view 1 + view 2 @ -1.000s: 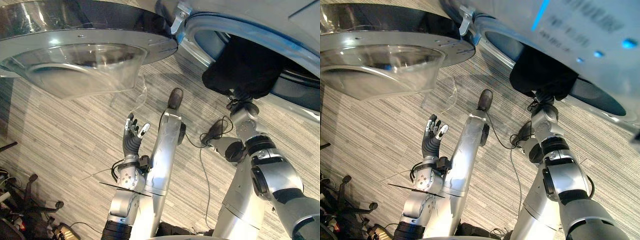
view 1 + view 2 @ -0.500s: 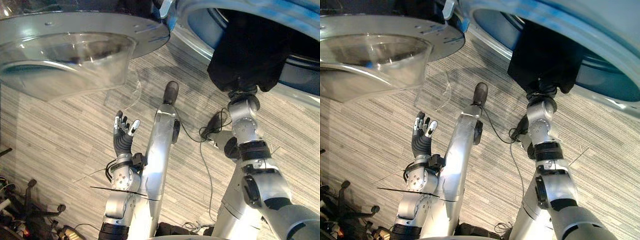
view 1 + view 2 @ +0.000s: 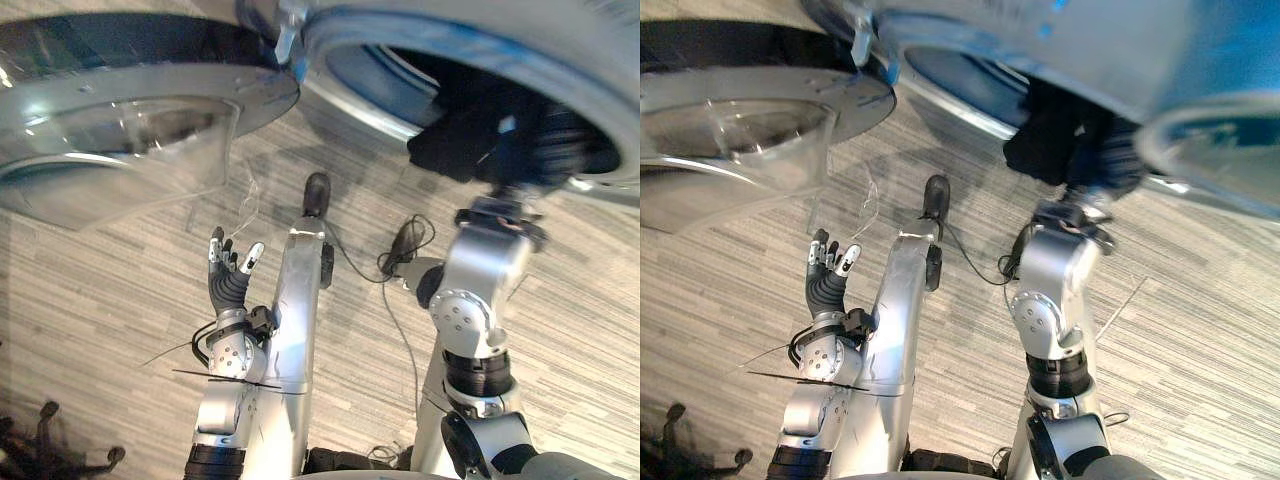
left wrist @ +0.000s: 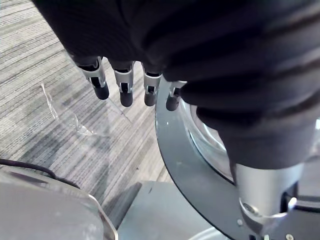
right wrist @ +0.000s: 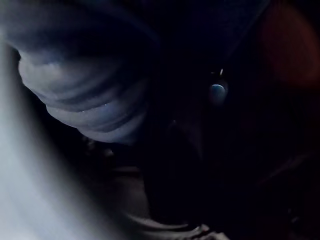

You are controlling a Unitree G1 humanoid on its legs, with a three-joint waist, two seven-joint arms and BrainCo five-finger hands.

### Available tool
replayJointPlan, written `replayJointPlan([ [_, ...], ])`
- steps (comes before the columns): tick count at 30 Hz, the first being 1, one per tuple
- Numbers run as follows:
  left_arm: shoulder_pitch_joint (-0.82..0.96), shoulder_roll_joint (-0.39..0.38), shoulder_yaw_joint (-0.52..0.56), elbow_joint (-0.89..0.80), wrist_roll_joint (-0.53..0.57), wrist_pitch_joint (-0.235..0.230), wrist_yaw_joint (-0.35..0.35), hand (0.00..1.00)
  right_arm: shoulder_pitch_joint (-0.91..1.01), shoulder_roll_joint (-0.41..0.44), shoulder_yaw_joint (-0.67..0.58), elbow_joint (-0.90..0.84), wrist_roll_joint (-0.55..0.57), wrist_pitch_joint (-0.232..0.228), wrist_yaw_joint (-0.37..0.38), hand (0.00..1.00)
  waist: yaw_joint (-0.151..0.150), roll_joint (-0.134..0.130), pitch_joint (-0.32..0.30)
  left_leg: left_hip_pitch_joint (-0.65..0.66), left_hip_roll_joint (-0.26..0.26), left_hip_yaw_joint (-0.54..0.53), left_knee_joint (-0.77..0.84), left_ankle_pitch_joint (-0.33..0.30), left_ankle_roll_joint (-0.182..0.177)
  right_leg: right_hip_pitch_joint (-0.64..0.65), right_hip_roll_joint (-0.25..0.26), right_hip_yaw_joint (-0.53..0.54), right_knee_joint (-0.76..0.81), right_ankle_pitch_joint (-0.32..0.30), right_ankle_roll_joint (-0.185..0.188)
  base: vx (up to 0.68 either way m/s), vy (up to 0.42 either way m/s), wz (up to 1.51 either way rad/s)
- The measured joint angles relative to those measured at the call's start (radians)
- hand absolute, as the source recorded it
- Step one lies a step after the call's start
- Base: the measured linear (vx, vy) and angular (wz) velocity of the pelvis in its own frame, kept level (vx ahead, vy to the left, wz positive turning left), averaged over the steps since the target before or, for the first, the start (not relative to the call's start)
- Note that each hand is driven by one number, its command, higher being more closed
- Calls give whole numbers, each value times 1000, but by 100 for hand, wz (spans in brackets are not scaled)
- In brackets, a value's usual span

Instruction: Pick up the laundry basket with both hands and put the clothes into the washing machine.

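Landmark: the drum mouth of the washing machine (image 3: 470,35).

- Dark garment (image 3: 455,145): bunched at the lower lip of the drum mouth, partly inside and partly hanging over the rim. This is the only clothing visible.
- Right hand (image 3: 1110,162): pushed up into the drum mouth, right against the dark garment. Its dark ribbed cover shows at the rim. The right wrist view shows dark cloth folds pressed up close. I cannot tell whether it is spread or closed on the cloth.
- Left hand (image 3: 228,275): well below the drum mouth and off to the door side, raised over the floor (image 3: 100,290). Fingers (image 4: 122,85) are straight and slightly spread, thumb apart, nothing in it and touching nothing. In the left wrist view the fingertips hang above the floor, next to the door's dark rim.
- Door (image 3: 130,110): swung fully open, hinged just beside the drum mouth on the left-hand side, with its clear glass bowl facing down and out.
- Clear plastic piece (image 4: 70,112): lies on the grey striped floor below the door, between the drum mouth and the left hand.
- Front panel (image 3: 1045,28): above the drum mouth it carries a blue mark. Too blurred to read.
- Chair base (image 3: 60,465) with castors: on the floor, far from the drum mouth, past the left arm.
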Motion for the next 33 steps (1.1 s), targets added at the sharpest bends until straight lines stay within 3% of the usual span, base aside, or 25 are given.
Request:
replayJointPlan([
  [6, -9, 12, -26, 3, 3, 14, 1, 0, 55, 17, -27, -35, -7, -10, -10, 100, -14, 0, 0, 48, -3, 19, -67, 0, 1, 63, -2, 3, -94, 15, 23, 49, 53, 0],
  [9, -9, 12, -37, -6, 8, 12, 0, 0, 7, 9, -42, -11, -8, -10, -70, 100, -12, 0, 0, 52, -1, 22, -18, -8, 15, 80, -3, 7, -76, 31, 24, 54, 45, -6],
  [12, -7, 9, -43, -17, 8, 7, -4, 0, -213, -75, -108, 149, -24, -29, -118, 100, -15, 0, 0, 51, -3, 25, 1, -17, 29, 80, -4, 14, -62, 30, 22, 34, 32, -5],
  [16, 13, -2, -44, -37, -1, -9, -6, 0, -358, -183, -72, 357, -47, -74, -108, 100, -26, 2, -1, 47, 1, 22, 12, -20, 33, 69, -4, 12, -48, 24, 20, -33, 10, -8],
  [18, 16, -19, -53, -46, -4, -14, -7, 0, -571, -271, -101, 629, 70, -14, -86, 100, -25, 3, -2, 43, 0, 22, -25, -18, 30, 56, -13, -1, -65, 25, 22, -116, 25, -2],
  [19, 14, -21, -85, -55, -15, -18, -8, 0, -763, -381, -147, 824, 193, 53, -86, 100, -23, 4, -2, 34, -10, 28, -71, -10, 27, 33, -32, -6, -109, 28, 27, -113, 18, 14],
  [20, 29, -33, -111, -86, -25, -29, -8, 0, -878, -483, -163, 912, 253, 96, -85, 100, 10, 17, 0, -4, -15, -3, 102, -44, 66, 20, -39, -33, -120, 29, 28, -88, 23, 0],
  [21, 33, -39, -122, -85, -29, -35, -9, 0, -898, -526, -150, 933, 257, 87, -77, 100, 30, 20, 1, 26, -10, -19, 135, -68, 79, 14, -38, -44, -113, 36, 36, -55, 8, 8],
  [22, 34, -42, -144, -70, -44, -32, -9, 0, -906, -566, -127, 926, 272, 89, -53, 100, 20, 29, 4, 36, -20, -30, 111, -121, 44, -3, -58, -55, -87, 49, 45, -101, 1, 38],
  [24, 46, -41, -150, -85, -52, -37, -15, 0, -931, -619, -80, 937, 327, 127, -36, 100, 11, 34, 4, 6, -28, -46, 131, -112, 37, -14, -68, -65, -77, 77, 26, -108, -7, 45],
  [28, 46, -42, -151, -99, -60, -47, -29, 0, -995, -630, -79, 970, 391, 126, -26, 100, 20, 34, 4, -14, -23, -62, 109, -97, 16, -30, -70, -93, -92, 83, 17, -44, 6, 3],
  [29, 47, -46, -152, -101, -60, -49, -29, 0, -997, -639, -79, 969, 397, 118, -27, 0, 25, 34, 4, -18, -21, -64, 109, -92, 13, -32, -70, -96, -93, 89, 11, -28, 19, 3],
  [33, 50, -50, -150, -116, -59, -53, -29, 0, -1007, -642, -80, 964, 392, 14, -55, 0, 25, 34, 4, -34, -11, -73, 103, -62, 9, -35, -69, -117, -102, 106, -5, -4, 36, 0],
])
